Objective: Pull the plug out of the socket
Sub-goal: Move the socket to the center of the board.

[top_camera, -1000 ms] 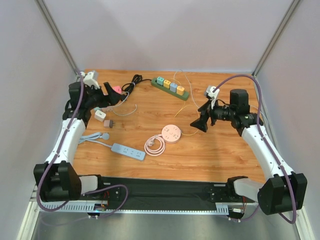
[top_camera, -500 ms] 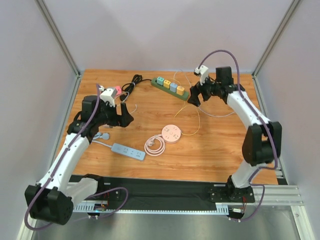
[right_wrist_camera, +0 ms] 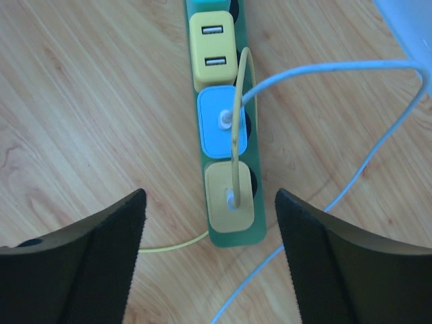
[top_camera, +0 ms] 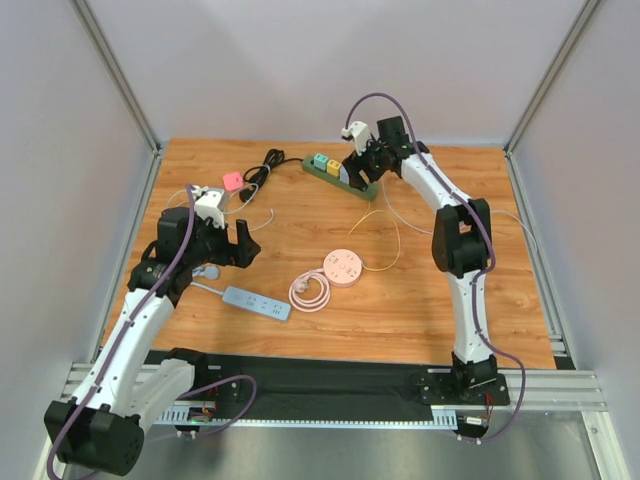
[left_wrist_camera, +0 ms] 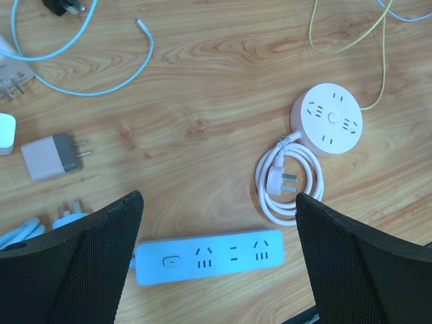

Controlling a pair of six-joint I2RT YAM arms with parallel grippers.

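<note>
A green power strip (top_camera: 330, 173) lies at the back of the table with several adapters plugged in. My right gripper (top_camera: 362, 168) hovers open above its right end. In the right wrist view the strip (right_wrist_camera: 237, 236) carries a yellow two-port adapter (right_wrist_camera: 214, 50), a blue adapter (right_wrist_camera: 219, 138) with a light blue cable, and a tan adapter (right_wrist_camera: 219, 209) with a yellow cable. The open right gripper (right_wrist_camera: 209, 202) straddles the tan adapter without touching it. My left gripper (top_camera: 243, 245) is open and empty above a light blue power strip (left_wrist_camera: 209, 255), also seen from the left wrist (left_wrist_camera: 217, 199).
A round pink socket (left_wrist_camera: 327, 118) with a coiled white cord and plug (left_wrist_camera: 287, 185) lies mid-table. A white charger (left_wrist_camera: 48, 155), a loose light blue cable (left_wrist_camera: 88, 74), a pink adapter (top_camera: 232, 181) and a black cable bundle (top_camera: 265, 165) lie at the left and back.
My right arm has swung from the right middle of the table back to the green strip. My left arm has moved from the back left corner forward, over the light blue strip.
</note>
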